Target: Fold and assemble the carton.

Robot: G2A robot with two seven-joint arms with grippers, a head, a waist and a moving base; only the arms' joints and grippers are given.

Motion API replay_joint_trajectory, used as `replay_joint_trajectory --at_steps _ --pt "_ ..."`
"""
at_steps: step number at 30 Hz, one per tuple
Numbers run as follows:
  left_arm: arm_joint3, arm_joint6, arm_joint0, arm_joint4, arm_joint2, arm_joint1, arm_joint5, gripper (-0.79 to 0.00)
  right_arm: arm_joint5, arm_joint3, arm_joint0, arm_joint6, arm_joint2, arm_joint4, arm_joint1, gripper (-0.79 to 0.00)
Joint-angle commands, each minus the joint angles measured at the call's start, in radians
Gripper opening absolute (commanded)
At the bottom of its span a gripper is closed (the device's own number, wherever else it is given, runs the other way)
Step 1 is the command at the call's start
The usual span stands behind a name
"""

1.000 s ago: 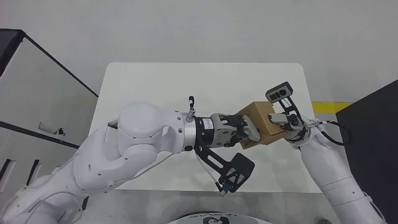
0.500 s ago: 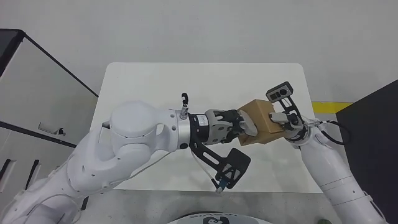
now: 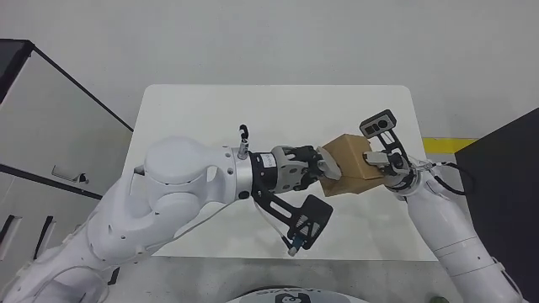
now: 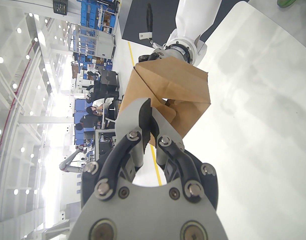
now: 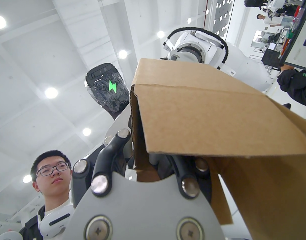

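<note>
A brown cardboard carton (image 3: pixel 349 164) is held just above the white table (image 3: pixel 210 118) near its right edge. My right gripper (image 3: pixel 376 162) is at the carton's right side. In the right wrist view that gripper (image 5: pixel 140 151) is shut on a wall of the carton (image 5: pixel 205 116), with one finger hidden inside. My left gripper (image 3: pixel 327 168) meets the carton's left end. In the left wrist view its fingers (image 4: pixel 149 106) are shut, tips against an inward-folded flap at the open end of the carton (image 4: pixel 178 83). Whether they pinch the flap is unclear.
A black-framed cabinet (image 3: pixel 25 76) stands off the table's left side and a dark panel (image 3: pixel 505 168) off its right. The table's far and left parts are bare white surface (image 4: pixel 255 101).
My left arm has shifted a little toward the far left, and the carton has moved slightly with it. The right gripper has kept its hold in place.
</note>
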Motion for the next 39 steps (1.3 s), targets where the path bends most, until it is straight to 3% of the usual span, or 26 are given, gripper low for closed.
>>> replay_joint_trajectory --at_steps 1,16,39 --pt "0.000 0.000 0.000 0.000 0.000 0.000 0.000 -0.785 0.000 0.000 0.000 0.000 0.000 0.000 0.000 -0.785" --pt "-0.022 0.039 0.012 0.037 -0.012 0.006 0.020 -0.785 -0.033 0.039 0.006 0.000 -0.001 0.020 -0.016 -0.785" --pt "-0.020 0.033 -0.026 0.084 0.046 -0.003 0.011 -0.785 -0.088 -0.009 0.007 0.000 -0.039 0.050 -0.014 -0.785"
